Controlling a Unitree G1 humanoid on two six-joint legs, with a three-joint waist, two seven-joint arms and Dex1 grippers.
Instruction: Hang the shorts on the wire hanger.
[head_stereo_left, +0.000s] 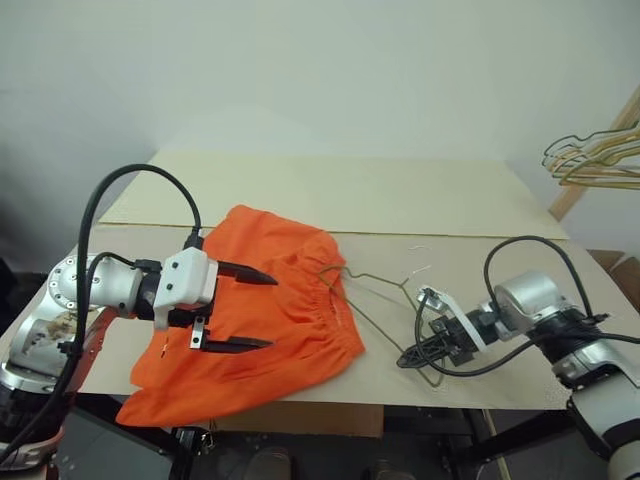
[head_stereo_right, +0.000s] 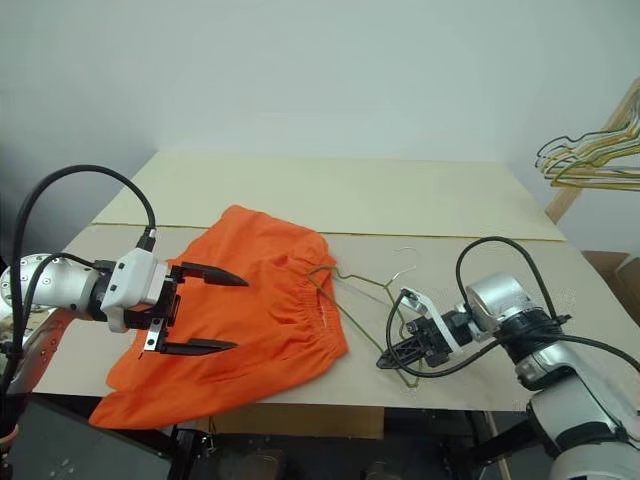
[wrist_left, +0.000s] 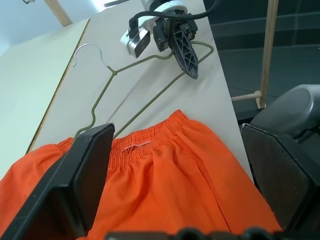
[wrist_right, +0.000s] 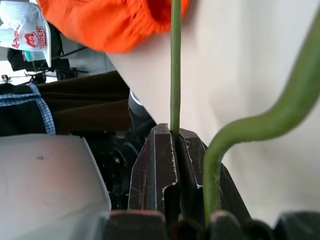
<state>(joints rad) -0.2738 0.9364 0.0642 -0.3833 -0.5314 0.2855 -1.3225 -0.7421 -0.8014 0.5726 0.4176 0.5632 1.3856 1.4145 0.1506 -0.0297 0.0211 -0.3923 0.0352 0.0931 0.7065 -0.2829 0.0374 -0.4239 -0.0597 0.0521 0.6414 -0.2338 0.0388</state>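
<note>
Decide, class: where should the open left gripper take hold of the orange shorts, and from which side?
Grip the gathered waistband of the shorts, coming from above: it is the thickest edge and faces the wire hanger, which the right gripper holds shut. The left gripper hovers open over the fabric.

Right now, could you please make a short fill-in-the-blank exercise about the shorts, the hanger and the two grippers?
1. The shorts are bright ____ in colour.
2. The right gripper is shut on the wire ____.
3. The left gripper hovers over the shorts with its fingers ____.
4. One corner of the wire hanger reaches the shorts at their elastic ____.

Missing words: orange; hanger; open; waistband
</note>
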